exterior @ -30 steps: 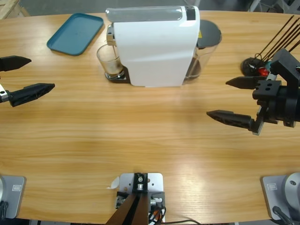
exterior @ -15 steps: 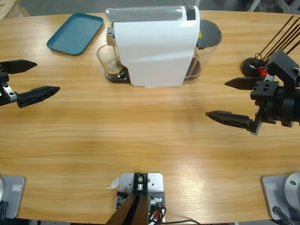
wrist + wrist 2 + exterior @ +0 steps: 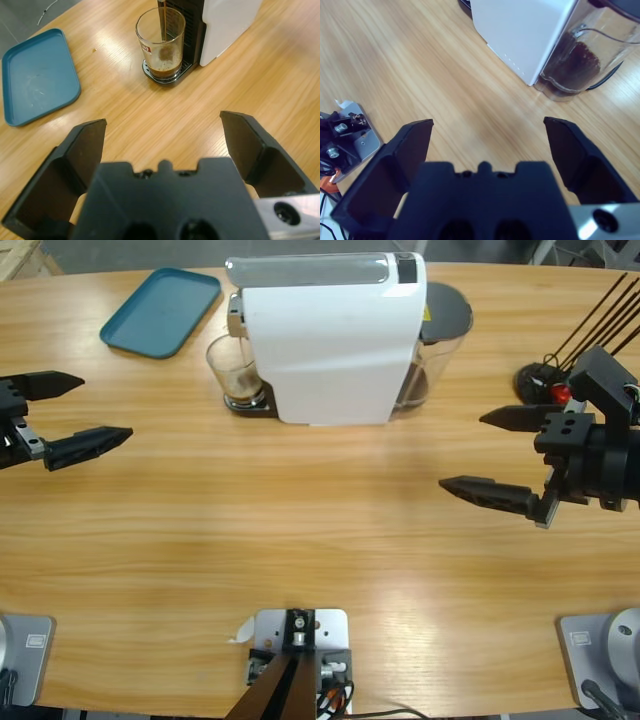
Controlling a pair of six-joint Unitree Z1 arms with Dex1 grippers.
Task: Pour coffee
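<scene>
A small clear glass tumbler [image 3: 232, 368] [image 3: 161, 40] stands on the drip stand of the white coffee machine [image 3: 330, 340] [image 3: 227, 22]. A thin brown stream runs into it, and a low layer of coffee [image 3: 163, 69] lies at the bottom. My left gripper [image 3: 105, 408] [image 3: 162, 122] hovers open at the table's left side, jaws wide and pointed toward the glass, well short of it. My right gripper [image 3: 462, 450] [image 3: 487, 124] hangs open at the right, facing the machine's side, with nothing between its jaws.
A teal tray [image 3: 160, 312] [image 3: 37, 82] lies at the back left. A clear water tank [image 3: 442, 340] [image 3: 575, 60] sits against the machine's right end. A black stand with thin rods [image 3: 545, 380] is at the far right, behind my right gripper.
My left gripper has slid a short way to the right, toward the glass. The right gripper has edged very slightly left. Both stay open.
</scene>
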